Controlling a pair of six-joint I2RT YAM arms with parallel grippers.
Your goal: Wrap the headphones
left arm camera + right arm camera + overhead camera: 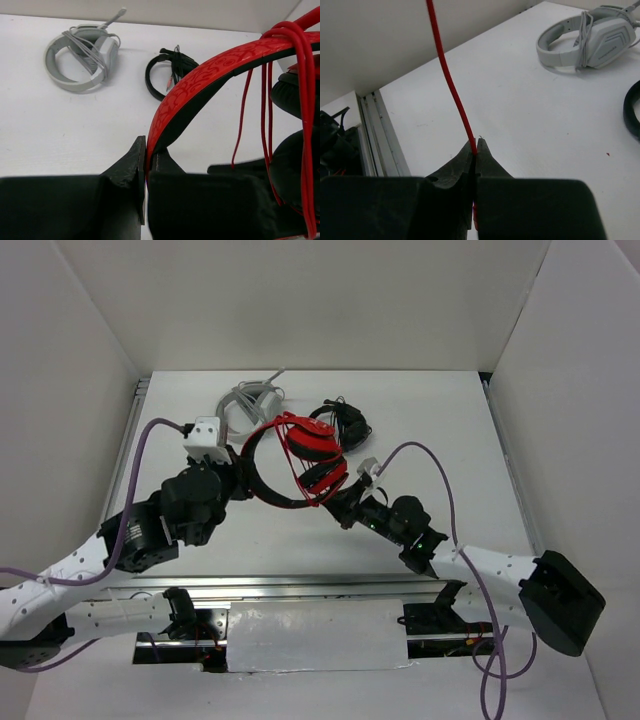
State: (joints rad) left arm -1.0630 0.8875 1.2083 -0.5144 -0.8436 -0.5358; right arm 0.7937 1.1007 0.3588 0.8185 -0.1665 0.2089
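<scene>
The right jaws were clenched on the thin red cable (451, 87), which ran taut up and away from them. To the left, the left jaws pinched the swirl-patterned red band (210, 70) of the headphones (312, 455), held between the two arms over the middle of the worktop (440, 430). Cable loops hung over the band beside the black ear pads (287, 170). Beyond lay black headphones (345, 425) with a bundled cord. Left of those lay grey-white headphones (250, 400), wrapped in their own cord.
</scene>
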